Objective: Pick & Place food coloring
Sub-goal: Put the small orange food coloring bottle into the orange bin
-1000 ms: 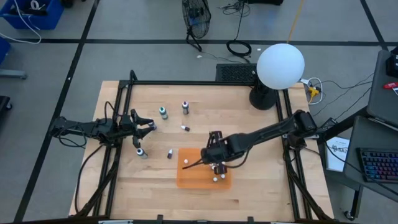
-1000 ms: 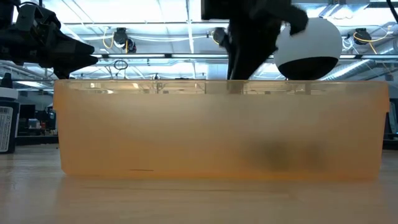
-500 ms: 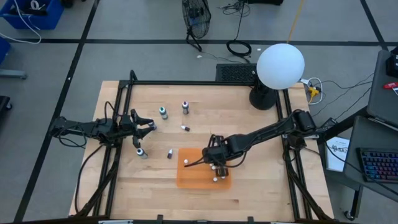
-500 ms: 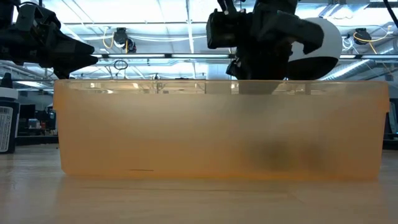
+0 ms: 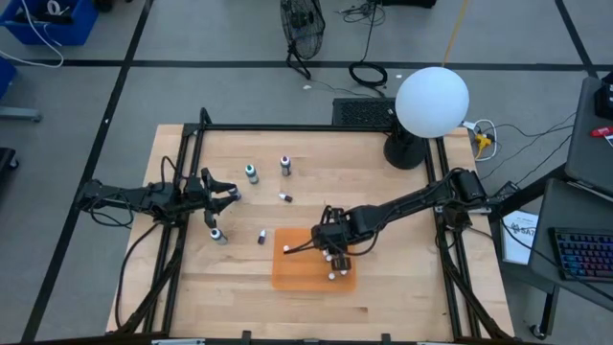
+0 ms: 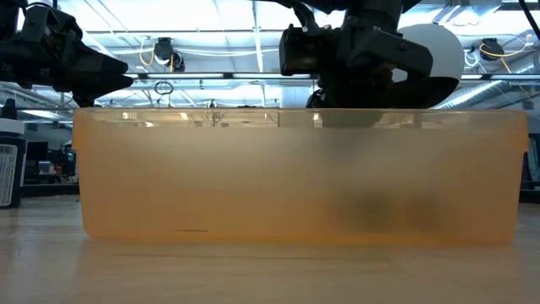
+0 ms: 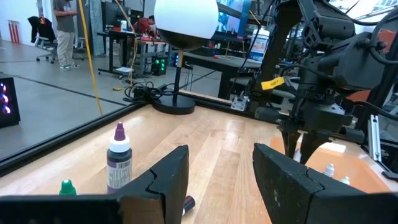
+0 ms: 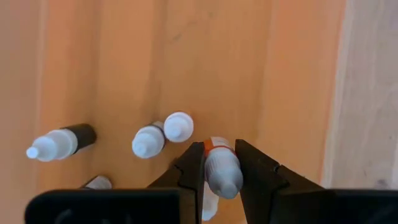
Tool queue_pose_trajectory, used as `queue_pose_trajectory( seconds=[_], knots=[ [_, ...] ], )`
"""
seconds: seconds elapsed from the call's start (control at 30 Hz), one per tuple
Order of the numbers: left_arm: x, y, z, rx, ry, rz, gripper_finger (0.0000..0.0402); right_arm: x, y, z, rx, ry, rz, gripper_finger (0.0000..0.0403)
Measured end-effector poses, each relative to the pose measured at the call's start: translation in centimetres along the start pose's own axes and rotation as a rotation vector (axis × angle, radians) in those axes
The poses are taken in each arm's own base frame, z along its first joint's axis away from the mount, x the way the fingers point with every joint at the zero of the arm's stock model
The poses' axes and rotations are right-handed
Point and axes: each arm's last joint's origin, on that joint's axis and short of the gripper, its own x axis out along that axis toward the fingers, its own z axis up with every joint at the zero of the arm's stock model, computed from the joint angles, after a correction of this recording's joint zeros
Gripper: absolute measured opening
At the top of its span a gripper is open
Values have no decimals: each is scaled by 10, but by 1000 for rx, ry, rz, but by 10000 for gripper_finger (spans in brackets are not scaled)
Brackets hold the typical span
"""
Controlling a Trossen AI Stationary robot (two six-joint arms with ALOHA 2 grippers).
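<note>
Placement step: right end effector [image 8: 220,163] is hovering over the orange tray [image 5: 287,271], clenched on a food coloring bottle [image 8: 221,169]. Next: opening to drop it in. Left end effector [image 7: 219,168], spread empty, is waiting near the purple bottle [image 7: 118,165] on the tabletop [image 5: 383,287].

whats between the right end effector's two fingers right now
In the right wrist view, a small pale-capped dropper bottle with an orange band sits between the right end effector's fingers, over the orange tray.
</note>
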Motion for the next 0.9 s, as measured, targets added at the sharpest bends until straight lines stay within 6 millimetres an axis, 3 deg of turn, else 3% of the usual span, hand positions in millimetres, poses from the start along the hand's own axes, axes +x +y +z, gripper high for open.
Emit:
queue_pose_trajectory(
  seconds=[0.47,0.7,0.9],
  knots=[
    [0,0,0,0,0,0,182,8,-3,-7,13,7,-3,59],
    [0,0,0,0,0,0,182,8,-3,-7,34,7,-3,133],
    [0,0,0,0,0,0,182,8,-3,-6,34,2,-2,151]
  ],
)
